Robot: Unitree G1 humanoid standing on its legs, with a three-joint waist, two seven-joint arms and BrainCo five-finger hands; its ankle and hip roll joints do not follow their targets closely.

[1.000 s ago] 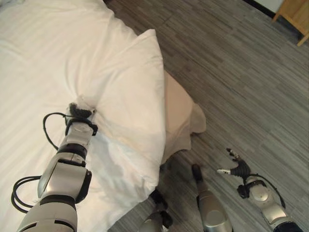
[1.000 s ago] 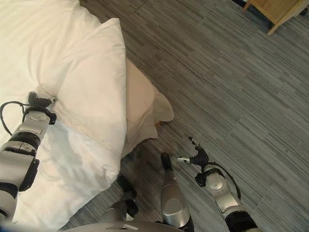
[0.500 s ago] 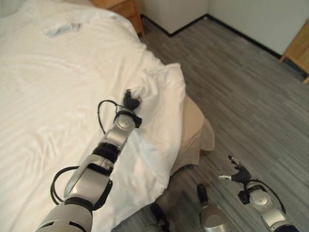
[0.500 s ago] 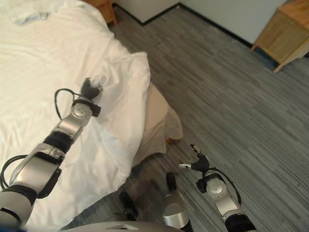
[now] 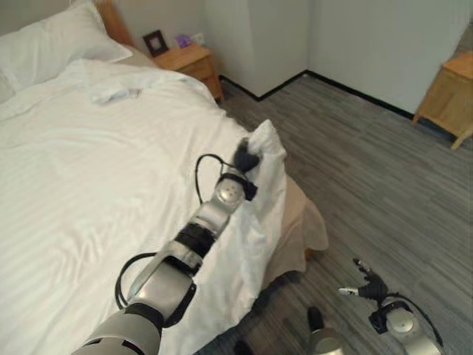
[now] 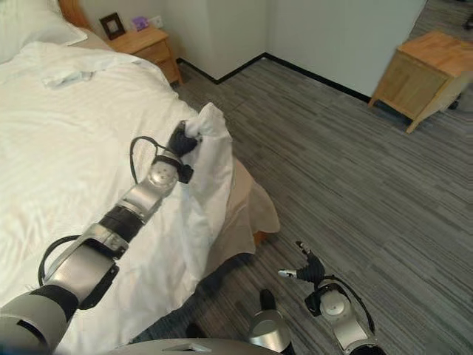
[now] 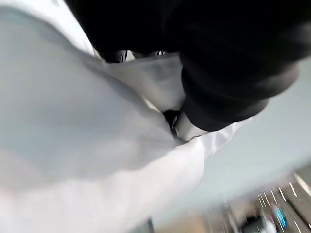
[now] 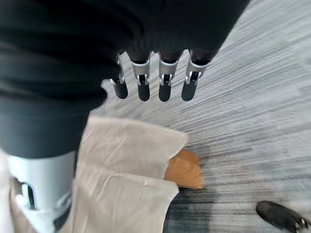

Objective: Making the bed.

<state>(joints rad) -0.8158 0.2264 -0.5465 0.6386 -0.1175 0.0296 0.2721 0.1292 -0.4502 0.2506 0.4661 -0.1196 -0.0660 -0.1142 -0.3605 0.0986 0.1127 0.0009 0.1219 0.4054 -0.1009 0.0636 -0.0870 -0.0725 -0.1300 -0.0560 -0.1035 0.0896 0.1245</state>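
At the right edge of the bed, the left hand [image 5: 245, 156] is stretched out far from the robot, its fingers curled tight around a bunched corner of the white striped duvet [image 5: 89, 170]. That corner stands lifted above the mattress, and the cloth below it hangs in folds down the bed's right side. In the left wrist view the white fabric is pressed between the dark cover and a finger [image 7: 187, 130], wrapping round the hand. The rest of the duvet lies spread across the bed to the left, mostly flat with faint creases, and a small rumpled white cloth [image 5: 111, 92] lies on it toward the far end. A white pillow [image 5: 52, 44] sits at the far left against the headboard. Beneath the lifted corner a beige bed skirt [image 6: 247, 200] drapes to the grey plank floor [image 6: 355, 170], and the right wrist view shows a wooden bed leg [image 8: 184, 170] under it.

Low on the near right, the right hand [image 5: 367, 285] hangs over the floor, well apart from the bed, its fingers [image 8: 164, 80] straight and holding nothing. A wooden nightstand [image 5: 188, 63] stands at the far side beside the bed, and a second wooden cabinet [image 6: 425, 78] stands at the far right by the wall.
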